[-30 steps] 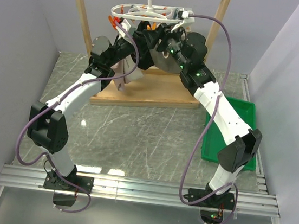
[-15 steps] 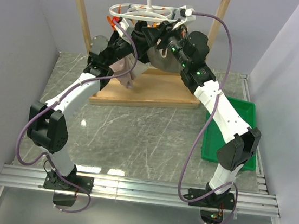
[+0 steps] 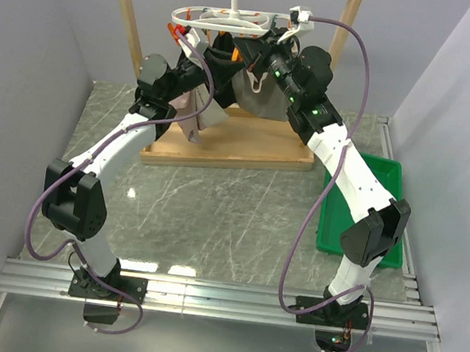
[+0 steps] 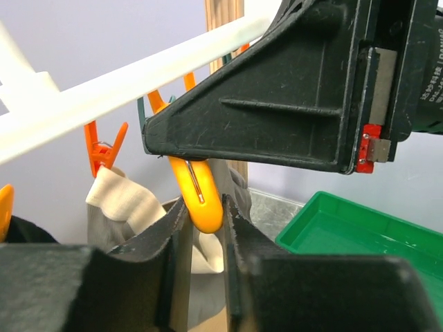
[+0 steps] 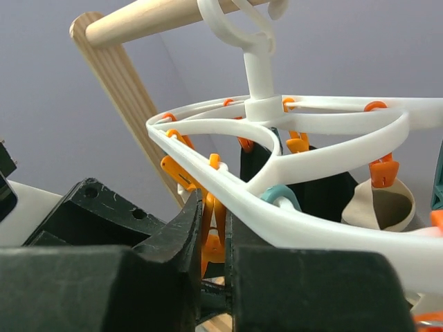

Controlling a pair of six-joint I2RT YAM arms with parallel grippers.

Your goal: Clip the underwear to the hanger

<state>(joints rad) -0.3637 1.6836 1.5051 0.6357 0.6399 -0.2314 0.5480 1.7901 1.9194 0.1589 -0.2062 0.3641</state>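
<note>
The white oval hanger (image 3: 228,19) hangs by its hook from the wooden rack. Both grippers are up beneath it. My left gripper (image 4: 204,207) is shut on the beige underwear (image 4: 131,204), whose cream edge runs up between its fingers. The tip of an orange peg (image 4: 197,197) sits right at those fingertips, over the cloth. My right gripper (image 5: 213,207) is shut on that orange peg (image 5: 216,235), squeezing its handles just under the hanger's ring (image 5: 304,173). In the top view the underwear (image 3: 198,110) droops below the left gripper (image 3: 209,70), and the right gripper (image 3: 243,52) is close beside it.
The wooden rack frame (image 3: 126,17) stands on a board at the back. A black garment (image 5: 325,187) and a taupe one (image 5: 387,207) hang from other pegs. A green tray (image 3: 361,200) lies on the table to the right.
My right gripper has shut on the orange peg's handles. My right arm has risen slightly toward the hanger.
</note>
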